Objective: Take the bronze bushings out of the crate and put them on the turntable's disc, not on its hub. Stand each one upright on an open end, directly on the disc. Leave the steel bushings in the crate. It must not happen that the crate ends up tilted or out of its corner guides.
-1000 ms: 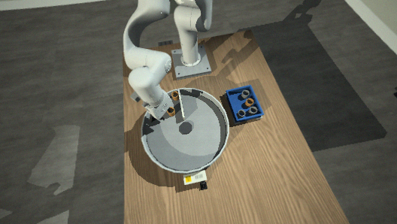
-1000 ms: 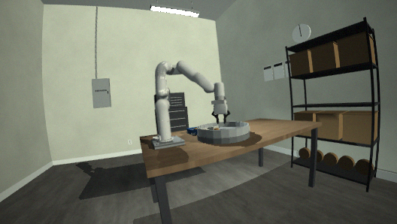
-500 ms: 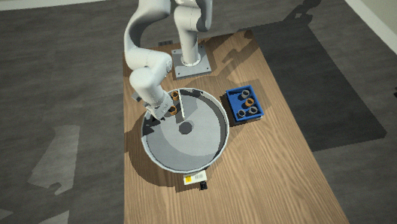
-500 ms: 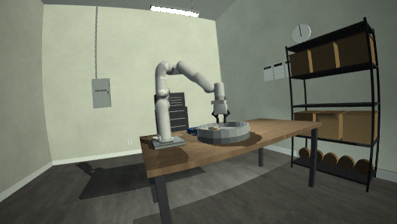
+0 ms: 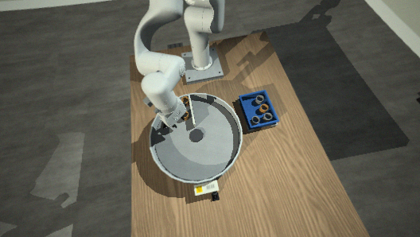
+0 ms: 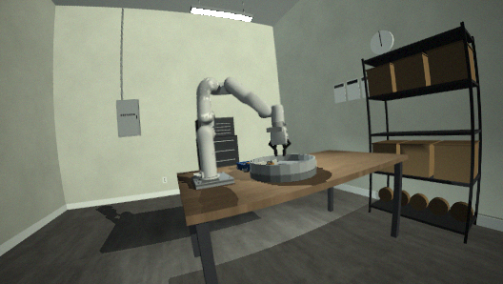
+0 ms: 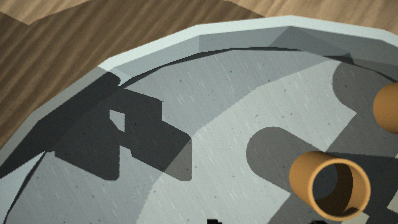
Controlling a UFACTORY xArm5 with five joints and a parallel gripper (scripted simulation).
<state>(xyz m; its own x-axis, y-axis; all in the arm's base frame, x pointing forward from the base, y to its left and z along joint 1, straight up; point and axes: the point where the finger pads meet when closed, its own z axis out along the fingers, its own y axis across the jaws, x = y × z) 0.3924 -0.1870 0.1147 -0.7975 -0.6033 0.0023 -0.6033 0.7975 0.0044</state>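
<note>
The bench [image 5: 278,171] [image 6: 343,164] [image 7: 50,60] carries the turntable [image 5: 240,135] [image 6: 283,172] [image 7: 200,31], whose raised wall rings the disc [image 5: 215,155] [image 7: 220,160]; that wall looks stiff and is best given clearance by the arm. The blue crate [image 5: 248,107] [image 6: 244,166] sits beside it, looks level, and is probably light enough to be dragged by a careless touch.

The fingers [image 5: 170,126] [image 6: 280,153] hang over the disc, roughly half open, with nothing between them. The hub [image 5: 196,135] lies well off to one side.

On the disc are 2 bronze bushings [image 5: 185,115] [image 6: 271,163] [image 7: 302,180], apart from each other; the nearer one in the wrist view looks upright, bore facing up. The 1 bronze bushing left in the crate [image 5: 267,111] stands among 3 steel bushings [image 5: 259,99], close to its neighbours.

I'd expect these to be rigid, fairly heavy for their size and a little slippery, their round walls liable to roll out of an off-centre pinch. The next one wants a grip on the outer wall, across the full diameter, lifted straight up so neither steel neighbour nor crate wall gets caught.

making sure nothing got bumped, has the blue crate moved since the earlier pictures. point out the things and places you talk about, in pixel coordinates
No, the blue crate [image 5: 249,106] [image 6: 242,166] shows no shift in the top view, judged against the arm's base plate [image 5: 217,71] [image 6: 228,179].
</note>
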